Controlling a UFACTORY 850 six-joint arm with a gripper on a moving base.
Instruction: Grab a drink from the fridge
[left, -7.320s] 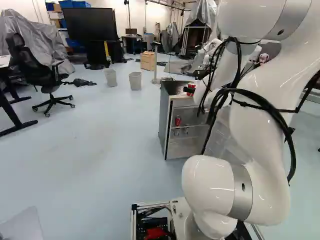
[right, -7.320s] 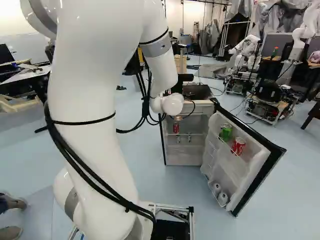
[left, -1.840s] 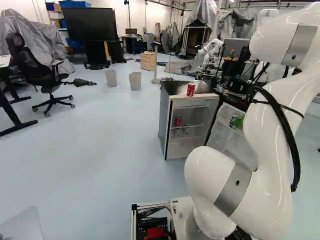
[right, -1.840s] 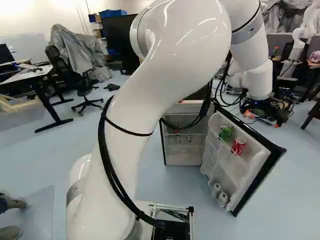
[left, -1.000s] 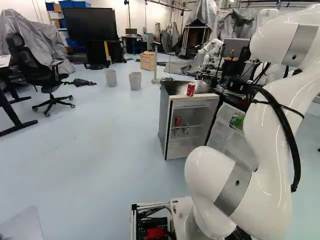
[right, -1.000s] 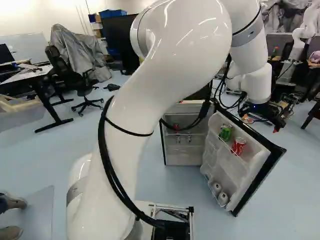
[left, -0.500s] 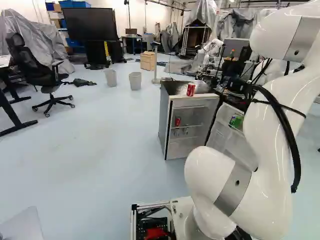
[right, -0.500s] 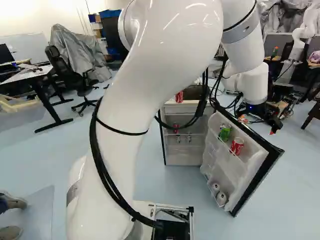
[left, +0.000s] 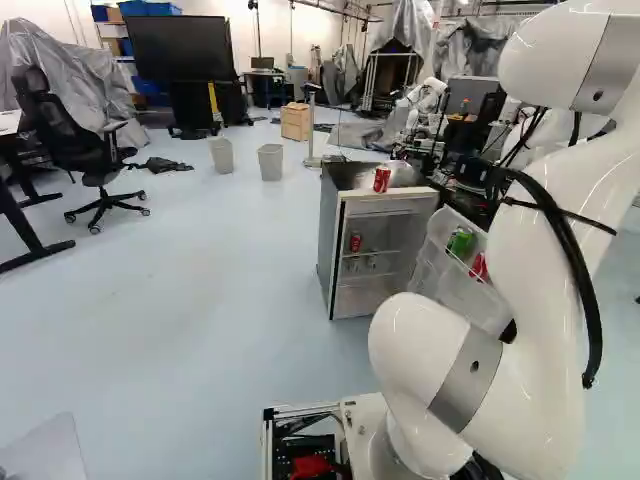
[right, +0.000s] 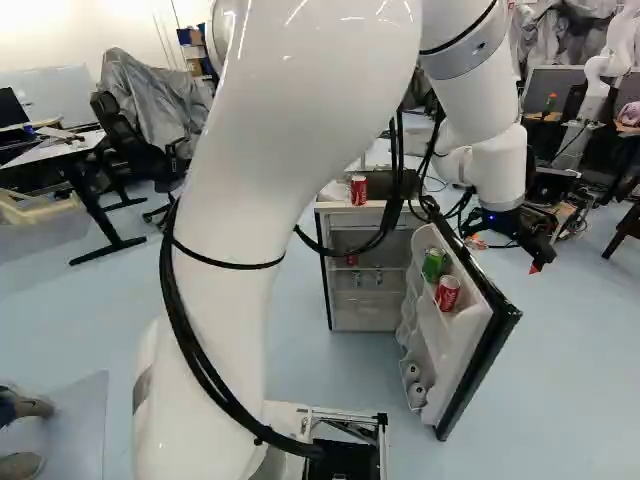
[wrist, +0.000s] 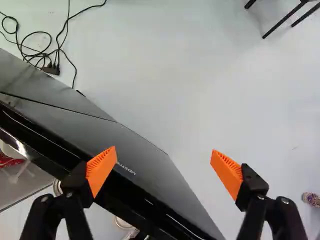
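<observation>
currently the gripper (right: 541, 258) stands wide open beside the fridge door (right: 438, 335), black cables (wrist: 58, 49) on the floor (wrist: 165, 70) beyond

The fridge (left: 330, 235), grey-sided with a pale interior, stands upright, door (right: 452, 345) open. A top red can (right: 358, 190) stands upright on the cabinet; a shelf red can (left: 355, 242) sits inside. The upper door rack holds a green can (right: 434, 264) beside a door red can (right: 448, 292).

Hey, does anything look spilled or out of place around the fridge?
No spill or damage that I can see. The fridge door stands open, and a red can sits on top of the fridge rather than inside. Black cables lie tangled on the floor.
</observation>
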